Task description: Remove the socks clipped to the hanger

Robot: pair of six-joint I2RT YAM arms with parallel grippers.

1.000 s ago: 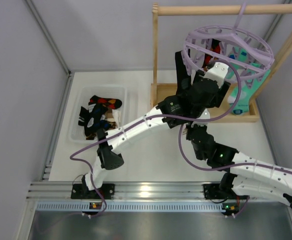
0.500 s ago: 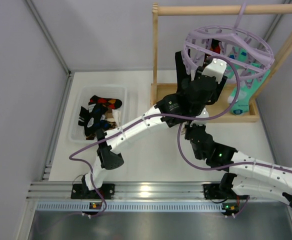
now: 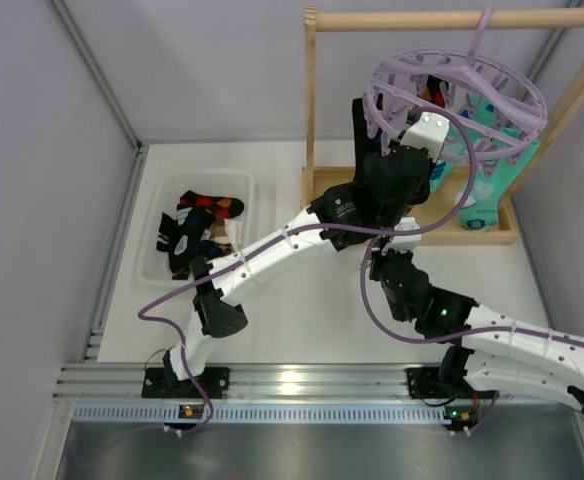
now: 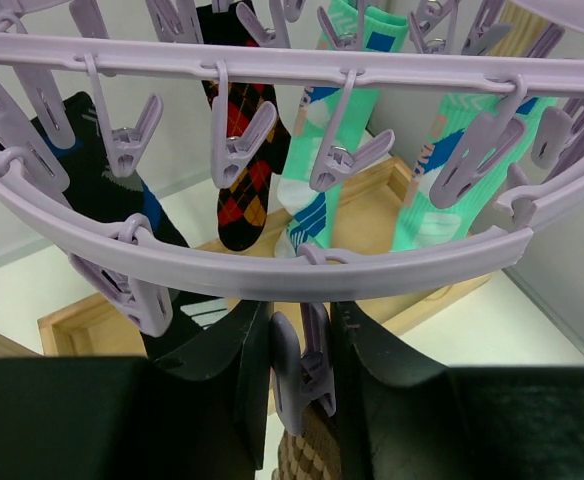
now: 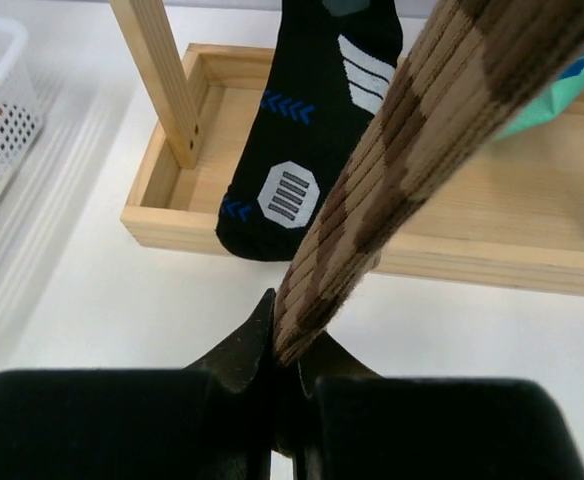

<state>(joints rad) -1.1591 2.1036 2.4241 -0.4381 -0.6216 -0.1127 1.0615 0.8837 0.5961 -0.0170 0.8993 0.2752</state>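
Several socks [image 3: 200, 232] in white bin [image 3: 152, 262] | turquoise sock [image 3: 487, 192] over wooden tray [image 3: 472, 236]

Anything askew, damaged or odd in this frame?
Nothing damaged or spilled. Only the brown checked sock hangs slanted rather than straight: the right tool pinches it partway along and draws it taut, while the left tool clamps its peg.

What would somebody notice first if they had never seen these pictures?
Probably the big lilac hanger, a ring of dangling pegs with bright socks clipped under it, hung from a wooden rail at the far right. Just below its rim, the left tool hugs one clip peg, while the right tool pinches the lower part of a brown checked sock.
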